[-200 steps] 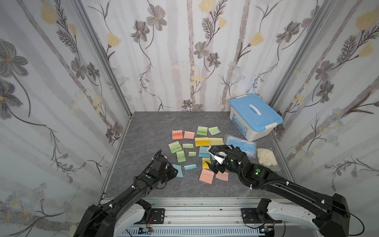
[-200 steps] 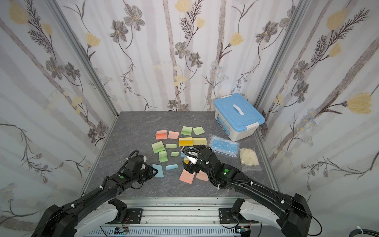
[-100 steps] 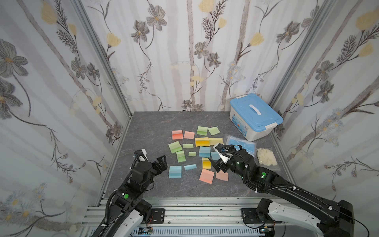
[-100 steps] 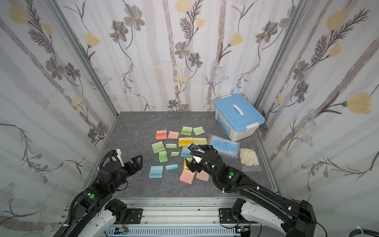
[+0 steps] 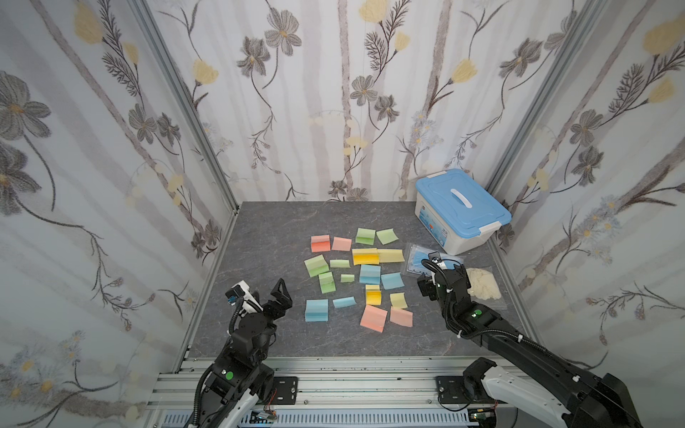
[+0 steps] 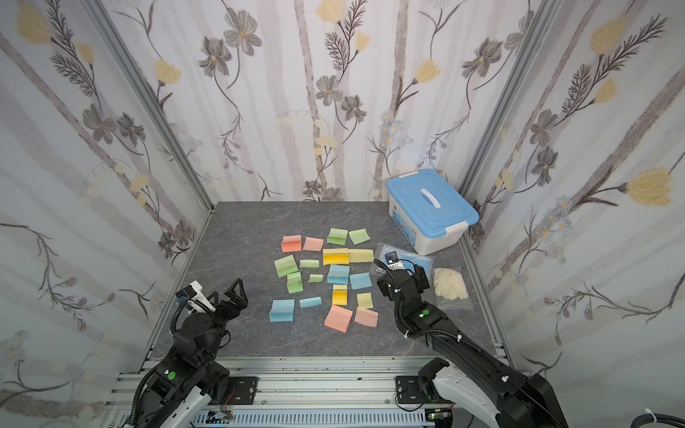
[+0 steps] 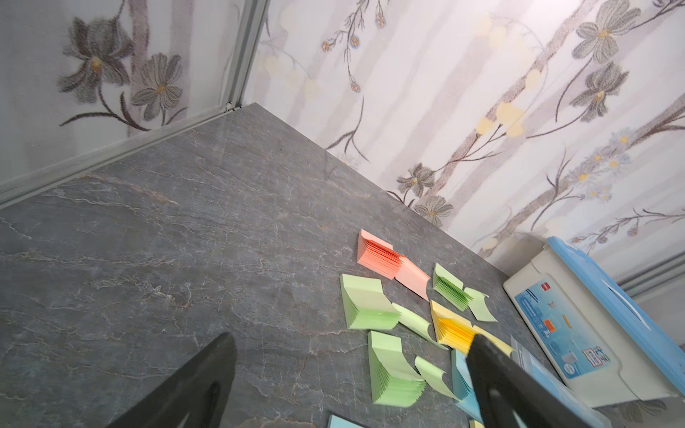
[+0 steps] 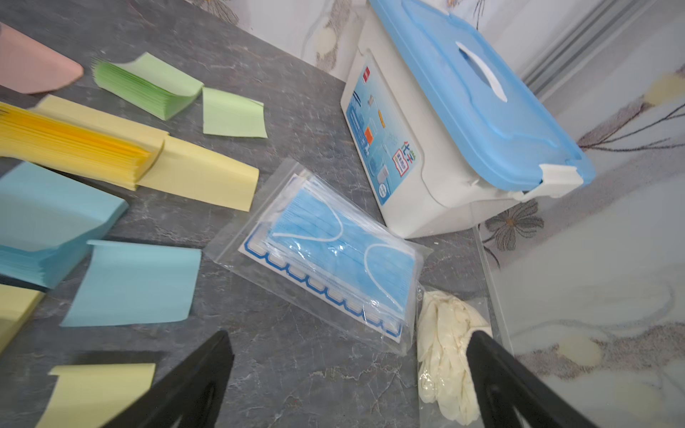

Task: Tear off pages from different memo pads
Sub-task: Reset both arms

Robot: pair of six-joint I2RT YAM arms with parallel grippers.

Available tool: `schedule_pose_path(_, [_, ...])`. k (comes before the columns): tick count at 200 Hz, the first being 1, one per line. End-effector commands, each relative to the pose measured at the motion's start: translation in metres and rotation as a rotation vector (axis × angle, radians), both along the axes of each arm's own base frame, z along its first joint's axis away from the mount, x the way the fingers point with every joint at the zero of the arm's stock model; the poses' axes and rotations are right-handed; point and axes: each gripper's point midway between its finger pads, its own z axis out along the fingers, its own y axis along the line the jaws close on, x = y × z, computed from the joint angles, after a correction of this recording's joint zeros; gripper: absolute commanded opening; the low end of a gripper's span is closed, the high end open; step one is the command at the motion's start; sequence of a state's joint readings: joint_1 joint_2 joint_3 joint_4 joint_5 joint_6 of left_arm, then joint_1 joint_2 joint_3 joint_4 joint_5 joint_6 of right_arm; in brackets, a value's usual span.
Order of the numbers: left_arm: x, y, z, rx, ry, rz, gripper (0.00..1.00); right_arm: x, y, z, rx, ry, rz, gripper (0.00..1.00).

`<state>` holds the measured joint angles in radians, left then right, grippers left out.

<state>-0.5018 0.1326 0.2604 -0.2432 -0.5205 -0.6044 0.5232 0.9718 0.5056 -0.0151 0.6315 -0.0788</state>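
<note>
The memo pads [image 5: 365, 274] are spread flat over the middle of the grey table [image 5: 267, 237], and most are squared with its edges. Loose pages [image 5: 392, 280] are laid just beside most pads, on the side toward the blue-lidded box [image 5: 461, 207], so that each pair forms a strip running across the table. The salmon pad [image 5: 373, 317] nearest the front is turned askew, with one corner toward the front edge. The left gripper [image 6: 226, 294] is held above bare table beside the near blue pad [image 5: 316, 310], its jaws spread wide with nothing between them. The right gripper [image 8: 350, 335] is poised over the mask packet [image 8: 333, 255] and gloves [image 8: 448, 344], its jaws equally wide and empty.
</note>
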Motion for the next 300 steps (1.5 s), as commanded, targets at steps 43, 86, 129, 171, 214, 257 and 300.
schedule_pose_path(43, [-0.005,0.024,-0.008,0.028,-0.063,0.122,1.0,0.017,-0.074,-0.036,0.255,-0.107,-0.317,1.0])
schedule_pose_path(86, [-0.004,0.023,-0.026,0.021,-0.029,0.126,1.0,0.026,-0.109,-0.043,0.296,-0.169,-0.49,1.0])
schedule_pose_path(129, [-0.004,0.023,-0.031,0.011,-0.015,0.125,1.0,0.045,-0.115,-0.04,0.253,-0.27,-0.484,1.0])
schedule_pose_path(171, [-0.004,0.025,-0.041,-0.022,0.002,0.152,1.0,0.042,-0.084,-0.039,0.295,-0.299,-0.252,1.0])
schedule_pose_path(214, [-0.003,0.026,-0.045,-0.033,-0.004,0.162,1.0,0.081,-0.026,-0.068,0.282,-0.06,0.08,1.0])
schedule_pose_path(257, [-0.005,0.041,-0.026,0.104,-0.043,0.231,1.0,0.085,-0.028,-0.068,0.287,-0.069,0.067,1.0])
schedule_pose_path(300, [0.004,0.048,-0.024,0.187,-0.096,0.299,1.0,0.084,-0.027,-0.067,0.293,-0.063,0.077,1.0])
